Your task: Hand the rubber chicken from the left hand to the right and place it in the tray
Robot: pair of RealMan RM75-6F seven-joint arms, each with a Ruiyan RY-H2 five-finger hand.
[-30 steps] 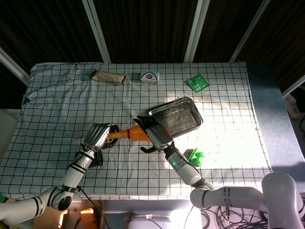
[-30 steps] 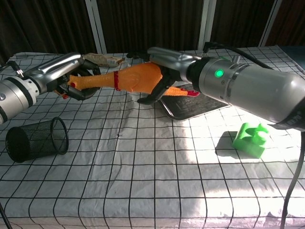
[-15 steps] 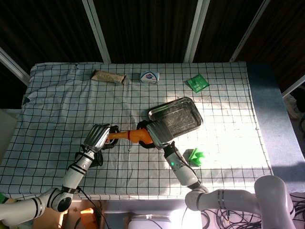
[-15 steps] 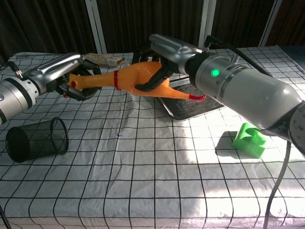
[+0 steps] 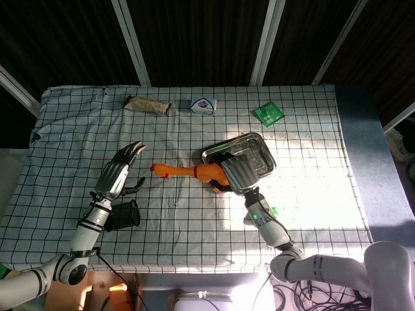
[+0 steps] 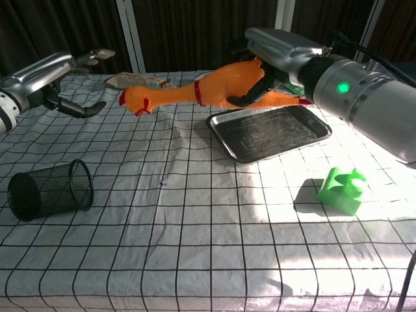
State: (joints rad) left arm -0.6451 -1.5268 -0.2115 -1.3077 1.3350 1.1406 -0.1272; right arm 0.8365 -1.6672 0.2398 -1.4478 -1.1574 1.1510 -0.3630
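The orange rubber chicken (image 5: 188,172) (image 6: 208,88) hangs in the air, head pointing left, its body gripped by my right hand (image 5: 237,173) (image 6: 276,55). Its feet end reaches over the left edge of the silver tray (image 5: 259,144) (image 6: 273,133). My left hand (image 5: 120,172) (image 6: 62,75) is off to the left, fingers spread, holding nothing and only a little apart from the chicken's head.
A black mesh cup (image 5: 122,215) (image 6: 49,190) lies on its side near the left front. A green block (image 6: 341,190) sits right of the tray. At the back lie a brown packet (image 5: 148,104), a white-blue pack (image 5: 203,105) and a green sachet (image 5: 268,113).
My left hand has let go of the chicken's neck and drawn back left, opening. The right hand has carried the chicken right, toward the tray.
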